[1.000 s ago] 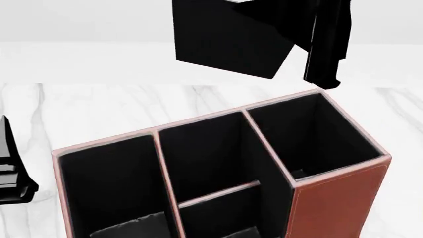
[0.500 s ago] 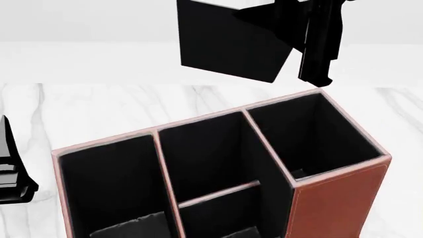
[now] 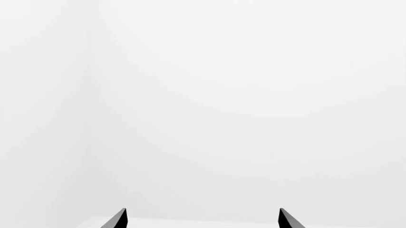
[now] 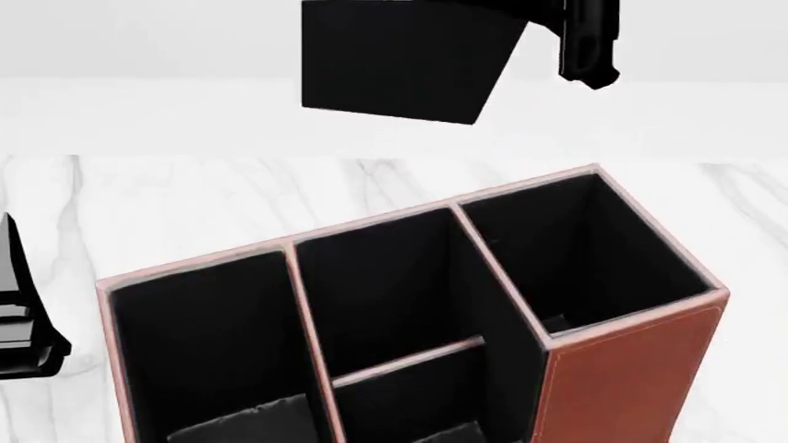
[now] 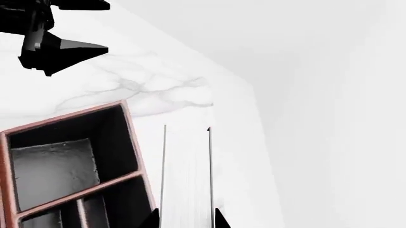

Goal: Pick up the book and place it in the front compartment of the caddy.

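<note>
Book (image 4: 400,63) is hanging in the air above and beyond the caddy (image 4: 628,369), its flat black cover facing me, clear of every rim; from the left of the scene, the left gripper (image 4: 28,318) is sitting low beside the caddy's left end, only its dark body showing in the head view, and in its own wrist view the two fingertips (image 3: 118,219) are standing well apart with nothing between them; the marble table (image 4: 185,198) is lying white and grey-veined around the box. Moving right, the caddy is showing its black-lined cells: a wide undivided one at the left, then the middle pair sharing a low brown-rimmed divider, with the back compartment (image 4: 382,295) being the deeper half on the far side of that divider, then a tall cell at the right end; the book is hovering beyond this middle pair, touching none of it. Further right, the right gripper (image 4: 542,23) is pinching the book at its upper right corner; in the right wrist view the white page edge of the book (image 5: 186,175) is running straight out between the dark fingertips (image 5: 220,219), which are pressing on either cover.
</note>
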Controlling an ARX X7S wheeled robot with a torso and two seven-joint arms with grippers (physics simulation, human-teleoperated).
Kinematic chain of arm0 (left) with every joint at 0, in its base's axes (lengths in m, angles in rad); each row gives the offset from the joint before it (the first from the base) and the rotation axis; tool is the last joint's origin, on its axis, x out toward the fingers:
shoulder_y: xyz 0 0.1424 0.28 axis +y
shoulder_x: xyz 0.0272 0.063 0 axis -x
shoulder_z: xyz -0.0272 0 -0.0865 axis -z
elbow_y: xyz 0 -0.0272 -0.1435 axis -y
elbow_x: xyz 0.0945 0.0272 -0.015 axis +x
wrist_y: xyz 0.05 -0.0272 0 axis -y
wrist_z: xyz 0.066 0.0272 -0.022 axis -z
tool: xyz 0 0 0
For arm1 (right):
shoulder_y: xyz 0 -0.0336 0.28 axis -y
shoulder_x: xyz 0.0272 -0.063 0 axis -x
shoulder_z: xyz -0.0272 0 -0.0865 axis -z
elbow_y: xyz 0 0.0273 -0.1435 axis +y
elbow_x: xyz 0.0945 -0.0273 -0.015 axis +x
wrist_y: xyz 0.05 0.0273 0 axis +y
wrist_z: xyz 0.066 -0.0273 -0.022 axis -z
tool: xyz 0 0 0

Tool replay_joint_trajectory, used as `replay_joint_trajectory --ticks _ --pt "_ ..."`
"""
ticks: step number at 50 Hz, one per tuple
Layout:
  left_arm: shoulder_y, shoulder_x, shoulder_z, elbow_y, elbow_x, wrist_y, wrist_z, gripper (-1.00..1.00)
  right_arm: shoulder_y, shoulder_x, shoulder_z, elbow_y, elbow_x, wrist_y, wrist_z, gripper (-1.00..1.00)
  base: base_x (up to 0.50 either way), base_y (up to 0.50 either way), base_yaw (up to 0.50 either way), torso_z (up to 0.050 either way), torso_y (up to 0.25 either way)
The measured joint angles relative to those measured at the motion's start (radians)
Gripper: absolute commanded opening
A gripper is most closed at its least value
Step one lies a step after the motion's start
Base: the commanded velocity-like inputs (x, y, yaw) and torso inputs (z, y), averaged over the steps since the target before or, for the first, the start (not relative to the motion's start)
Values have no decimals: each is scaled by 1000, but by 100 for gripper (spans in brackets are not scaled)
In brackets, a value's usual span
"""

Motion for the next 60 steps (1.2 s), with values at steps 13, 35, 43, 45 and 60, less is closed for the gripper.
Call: replay_joint_trajectory --ticks 13,35,43,45,60 --pt "-4 -5 4 7 -2 -7 -6 100 49 -175 -87 461 14 -283 -154 -100 0 0 0 0 2" --pt "-12 -13 7 12 -8 -16 -15 100 -25 -270 1 643 -225 -455 -197 -100 0 0 0 0 1" --pt "-10 -15 5 14 -12 -15 -17 100 -55 -289 71 656 -302 -499 -193 -100 0 0 0 0 1" --pt "-10 -15 5 13 -12 -15 -18 100 -62 -293 86 658 -316 -509 -191 -100 0 0 0 0 0" --pt "-7 -17 4 7 -15 -7 -19 100 -102 -310 163 661 -391 -577 -148 -100 0 0 0 1 1"
